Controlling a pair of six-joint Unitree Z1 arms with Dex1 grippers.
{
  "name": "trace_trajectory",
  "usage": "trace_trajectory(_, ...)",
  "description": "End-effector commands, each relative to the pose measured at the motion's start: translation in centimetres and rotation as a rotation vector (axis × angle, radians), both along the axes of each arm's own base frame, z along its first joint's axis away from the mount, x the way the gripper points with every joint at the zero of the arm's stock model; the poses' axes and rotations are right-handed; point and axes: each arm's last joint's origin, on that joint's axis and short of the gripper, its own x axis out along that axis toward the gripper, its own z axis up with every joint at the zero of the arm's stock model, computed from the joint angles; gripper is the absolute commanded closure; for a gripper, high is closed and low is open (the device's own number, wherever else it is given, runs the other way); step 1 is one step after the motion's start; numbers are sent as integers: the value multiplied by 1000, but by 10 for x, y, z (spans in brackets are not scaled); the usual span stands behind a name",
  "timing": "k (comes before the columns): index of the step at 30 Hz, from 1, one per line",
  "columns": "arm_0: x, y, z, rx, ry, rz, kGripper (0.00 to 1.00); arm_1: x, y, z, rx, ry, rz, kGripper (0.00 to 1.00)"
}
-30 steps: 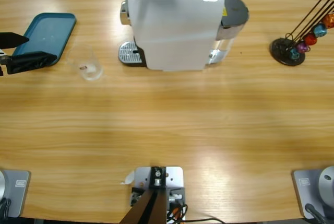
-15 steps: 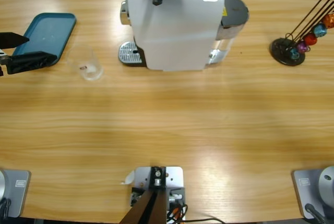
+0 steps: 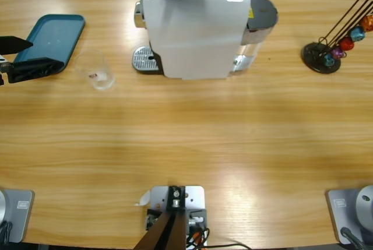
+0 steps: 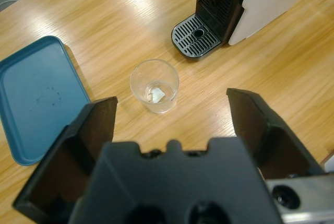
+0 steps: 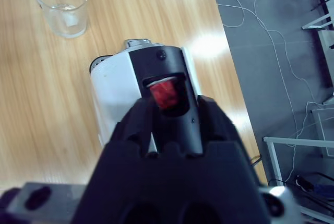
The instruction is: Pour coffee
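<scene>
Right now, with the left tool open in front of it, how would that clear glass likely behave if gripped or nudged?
The glass looks rigid and thin-walled, so probably fragile under a hard squeeze. Its smooth clear sides may be slippery. It appears to hold only a small white scrap, so likely light, and it stands upright on the smooth table, so a low push would probably slide it and a high one tip it.

The table (image 3: 186,133) is pale wood with a smooth, slightly shiny finish. The tumbler (image 4: 154,85) is clear glass. The coffee machine (image 3: 195,25) has a matt white plastic body (its drip grid (image 4: 197,36) looks metallic). The tray (image 4: 36,96) is smooth teal plastic.
</scene>
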Motion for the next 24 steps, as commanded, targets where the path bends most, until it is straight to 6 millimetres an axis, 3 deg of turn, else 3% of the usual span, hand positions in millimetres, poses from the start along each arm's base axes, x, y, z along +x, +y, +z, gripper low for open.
trace_trajectory(1,-1,-4,-13,31,39,-30,92,6,3,-19,-42,54,-16,463)
trace_trajectory(3,0,-4,-14,32,40,-30,92,2,-2,-6,-18,32,-16,476)
trace_trajectory(7,0,-4,-14,34,43,-32,92,-21,-13,42,138,-14,-33,471)
trace_trajectory(9,0,-4,-14,34,43,-33,92,-39,-20,66,221,-33,-40,357)
trace_trajectory(11,-1,-4,-14,33,42,-35,92,-59,-32,83,277,-35,18,100)
trace_trajectory(15,-1,-5,-14,33,44,-41,92,-92,-65,114,315,-55,47,115)
trace_trajectory(18,-1,-5,-14,31,42,-40,92,-106,-93,120,271,-120,-68,106)
trace_trajectory(21,-2,-5,-14,25,41,-36,74,-117,-121,122,355,-175,-265,34)
trace_trajectory(24,-4,-3,-11,19,29,-30,12,-124,-138,122,310,-120,-431,0)
